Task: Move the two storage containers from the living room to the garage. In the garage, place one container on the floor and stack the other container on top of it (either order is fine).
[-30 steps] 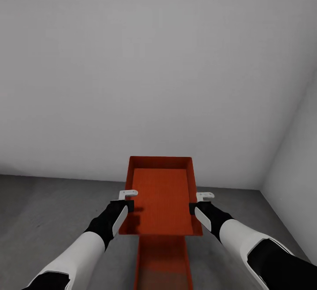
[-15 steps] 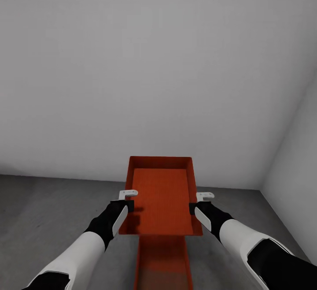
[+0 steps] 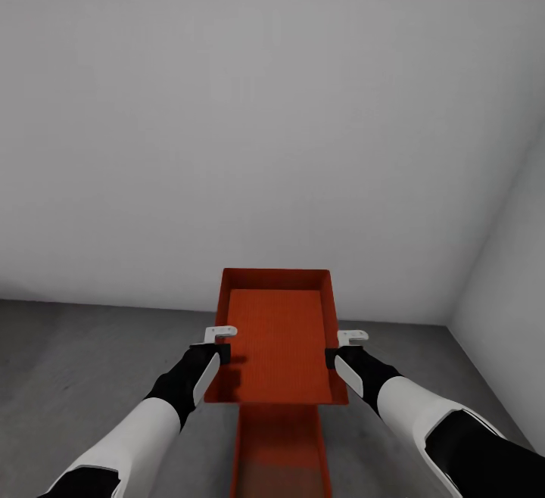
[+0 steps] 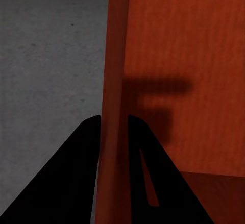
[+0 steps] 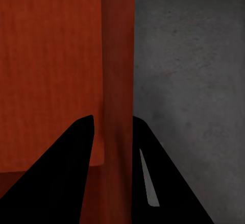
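In the head view, the lower storage container (image 3: 281,449) lies nearest, an orange-red open bin on the dark grey concrete floor (image 3: 76,362) between the two forearms, running out of the picture's near edge. Just beyond and above it is the upper storage container (image 3: 277,335), the same orange-red, open side up, held level between the arms. Its near end overlaps the far end of the lower bin in this view; whether the two touch cannot be told.

The left gripper (image 3: 217,340) sits at the upper bin's left long wall and the right gripper (image 3: 347,344) at its right long wall, about midway along each. From the head camera the fingers are too small to judge.

The wrist cameras settle that. In the left wrist view the left gripper's two black fingers (image 4: 76,173) straddle the bin's thin wall (image 4: 116,81), one outside and one inside, pinching it, and the gripper's shadow falls on the ribbed bin bottom. In the right wrist view the right gripper's fingers (image 5: 71,168) pinch the opposite wall (image 5: 118,81) the same way, with mottled concrete beside it.

Farther off, the head view shows the floor meeting a plain white wall (image 3: 265,104), with a second white wall (image 3: 507,256) forming a corner at the right.
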`<state>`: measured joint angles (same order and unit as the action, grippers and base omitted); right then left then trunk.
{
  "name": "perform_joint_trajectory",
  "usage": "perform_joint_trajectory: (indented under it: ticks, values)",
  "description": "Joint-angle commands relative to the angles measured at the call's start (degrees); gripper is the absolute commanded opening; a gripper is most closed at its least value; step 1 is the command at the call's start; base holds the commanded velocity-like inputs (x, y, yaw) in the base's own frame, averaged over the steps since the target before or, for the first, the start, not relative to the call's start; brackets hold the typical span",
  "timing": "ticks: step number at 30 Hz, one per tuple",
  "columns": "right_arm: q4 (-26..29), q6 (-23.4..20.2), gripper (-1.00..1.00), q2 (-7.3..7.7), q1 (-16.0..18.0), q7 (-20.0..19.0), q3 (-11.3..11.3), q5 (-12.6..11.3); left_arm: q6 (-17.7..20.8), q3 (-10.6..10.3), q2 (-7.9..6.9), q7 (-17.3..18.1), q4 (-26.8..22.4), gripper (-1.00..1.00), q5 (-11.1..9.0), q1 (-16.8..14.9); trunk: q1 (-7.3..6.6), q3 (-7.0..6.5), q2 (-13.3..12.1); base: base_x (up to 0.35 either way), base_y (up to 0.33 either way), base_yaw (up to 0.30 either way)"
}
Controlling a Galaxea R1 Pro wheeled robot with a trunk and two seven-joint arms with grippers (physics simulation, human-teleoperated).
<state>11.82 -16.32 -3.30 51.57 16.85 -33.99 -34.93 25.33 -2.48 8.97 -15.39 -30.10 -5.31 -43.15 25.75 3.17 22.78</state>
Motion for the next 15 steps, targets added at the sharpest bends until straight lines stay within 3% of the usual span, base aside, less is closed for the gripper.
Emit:
perform_joint_trajectory:
  ticks: [1, 15]
  values:
    - [0.2, -0.4, -1.0, 1.11, 0.1, 1.9, 2.3, 1.8, 0.7, 0.2, -0.09, -0.7, 0.0, -1.0, 1.0, 0.0, 0.03, 0.21, 0.1, 0.0, 0.0, 0.0]
    - [0.1, -0.4, -1.0, 1.16, 0.1, 1.9, 2.3, 1.8, 0.7, 0.2, -0.09, -0.7, 0.0, -1.0, 1.0, 0.0, 0.03, 1.49, 0.1, 0.0, 0.0, 0.0]
